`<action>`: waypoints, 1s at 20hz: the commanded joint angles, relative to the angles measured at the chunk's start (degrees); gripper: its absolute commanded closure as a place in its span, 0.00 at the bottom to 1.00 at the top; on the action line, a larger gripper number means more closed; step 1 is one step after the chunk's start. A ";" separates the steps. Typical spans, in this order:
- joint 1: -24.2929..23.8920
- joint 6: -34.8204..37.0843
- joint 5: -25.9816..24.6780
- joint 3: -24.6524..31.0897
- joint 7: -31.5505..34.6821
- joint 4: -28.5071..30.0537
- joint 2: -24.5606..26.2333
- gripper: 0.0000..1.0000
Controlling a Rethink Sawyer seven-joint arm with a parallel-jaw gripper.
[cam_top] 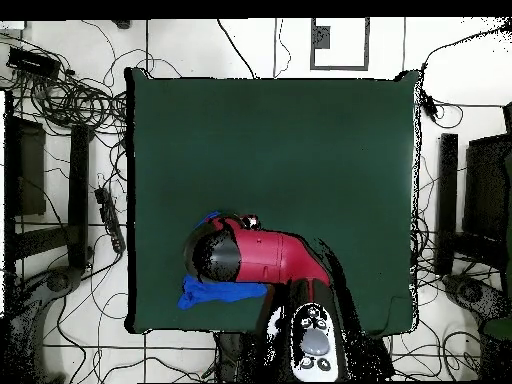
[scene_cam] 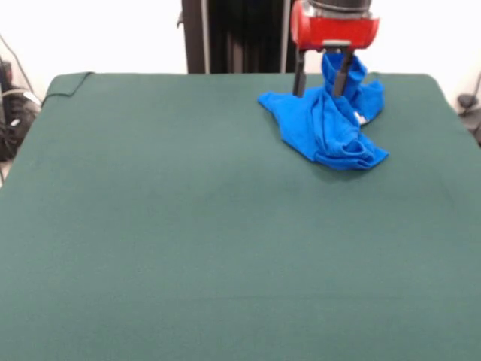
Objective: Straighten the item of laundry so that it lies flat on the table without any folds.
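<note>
The royal-blue T-shirt lies crumpled in a heap on the dark green table, at the far right near the robot's side. A small white tag shows in its folds. My gripper comes down from above onto the heap, its two dark fingers apart, one at the heap's left part and one in a raised peak of fabric. In the overhead view the red arm head covers the gripper. Only blue edges of the shirt show beside it on the table.
The black pedestal stands behind the table's far edge. The table cloth has a turned corner at the far left. Cables and dark stands lie on the floor around the table.
</note>
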 commanded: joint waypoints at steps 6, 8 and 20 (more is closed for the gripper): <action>3.63 1.53 4.57 3.46 13.49 -1.10 2.47 0.00; 3.00 1.34 5.74 5.40 13.10 -0.40 2.96 0.00; 11.04 -0.77 5.21 -7.98 17.89 -6.84 14.79 0.00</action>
